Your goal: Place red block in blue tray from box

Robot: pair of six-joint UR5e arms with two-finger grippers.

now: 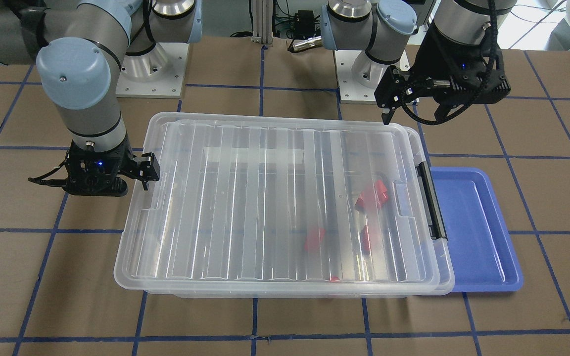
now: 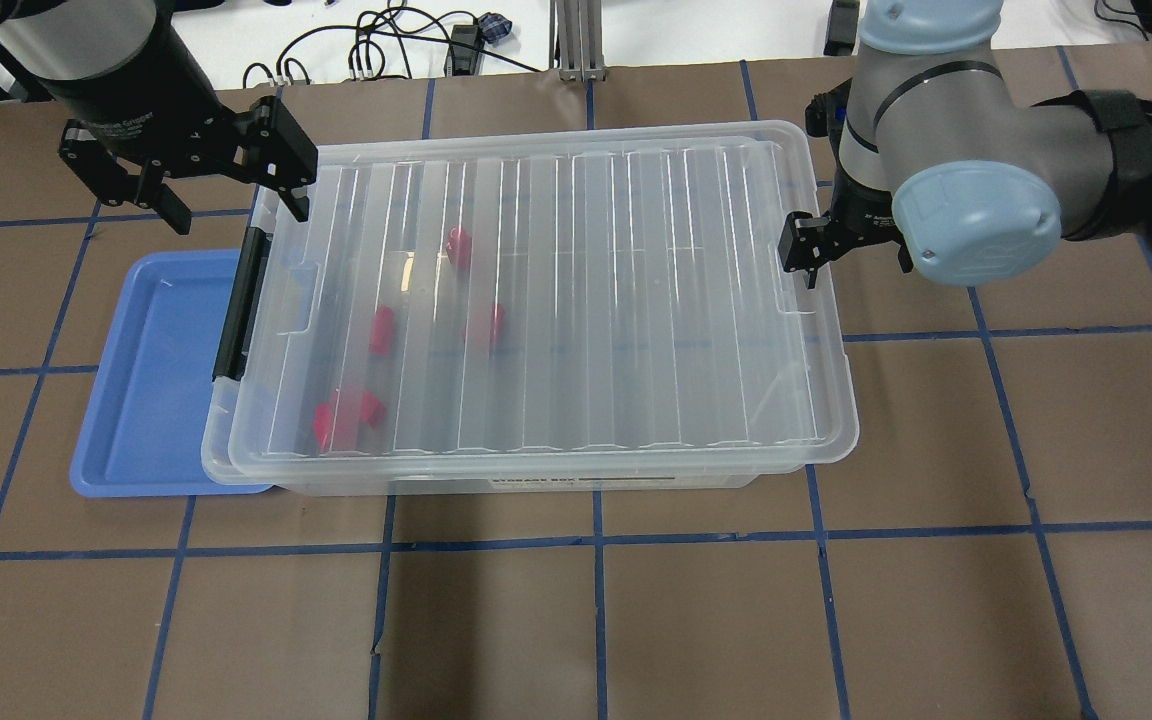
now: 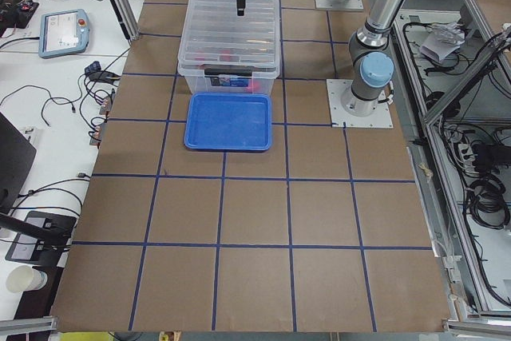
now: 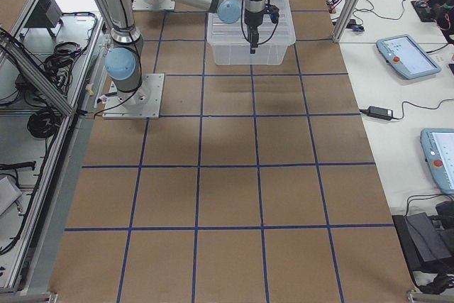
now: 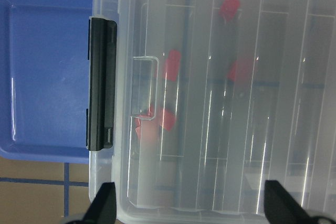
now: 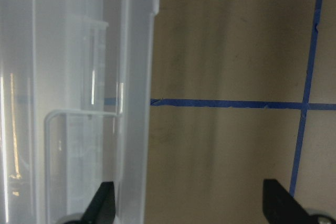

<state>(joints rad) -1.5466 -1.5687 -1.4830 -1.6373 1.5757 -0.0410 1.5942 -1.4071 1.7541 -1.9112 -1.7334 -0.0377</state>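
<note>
Inside the shut box (image 2: 841, 405), near its latch (image 2: 234, 310) end, the red block (image 2: 382, 330) lies among others alike. Blue tray (image 2: 151, 380) on counter (image 2: 636, 620), just beside that end. Left hand (image 1: 412, 117) spread wide above the latch corner. Right hand (image 6: 191, 205) spread wide, straddling the opposite rim.

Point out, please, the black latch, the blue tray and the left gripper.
black latch (image 1: 431, 200), front-facing view, middle of bar.
blue tray (image 1: 469, 222), front-facing view, bare floor.
left gripper (image 2: 239, 216), overhead view, midway between fingertips.
</note>
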